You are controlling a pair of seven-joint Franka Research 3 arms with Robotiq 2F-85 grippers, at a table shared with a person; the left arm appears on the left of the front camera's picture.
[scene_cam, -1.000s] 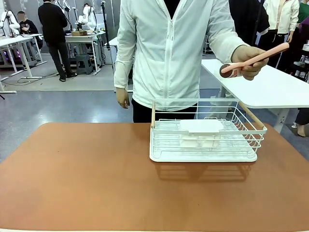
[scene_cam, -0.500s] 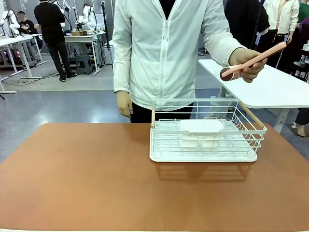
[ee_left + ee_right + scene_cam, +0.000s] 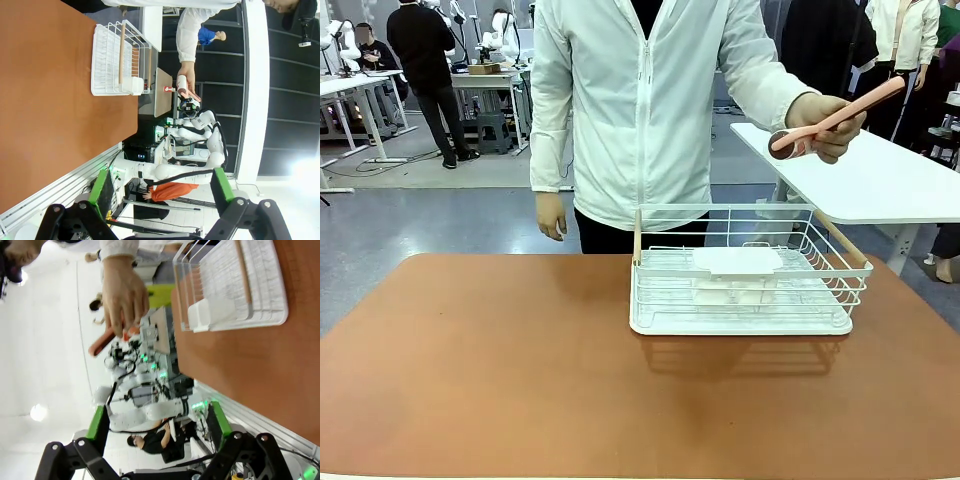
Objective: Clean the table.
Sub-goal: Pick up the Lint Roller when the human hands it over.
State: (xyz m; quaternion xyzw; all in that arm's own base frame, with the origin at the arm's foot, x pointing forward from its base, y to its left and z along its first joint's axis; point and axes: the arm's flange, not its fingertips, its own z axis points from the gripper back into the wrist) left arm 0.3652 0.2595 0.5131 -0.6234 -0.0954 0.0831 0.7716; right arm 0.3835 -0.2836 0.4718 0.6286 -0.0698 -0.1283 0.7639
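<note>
The reddish-brown worktop lies between robot and person, with a white wire rack standing on its far right part. The left pincer and right pincer both gape, empty.

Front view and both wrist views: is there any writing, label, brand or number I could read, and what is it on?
No readable text anywhere.
Small red-and-white tag, left wrist view: too small to read.
Wire rack, brown table, pink brush: no print visible.
</note>
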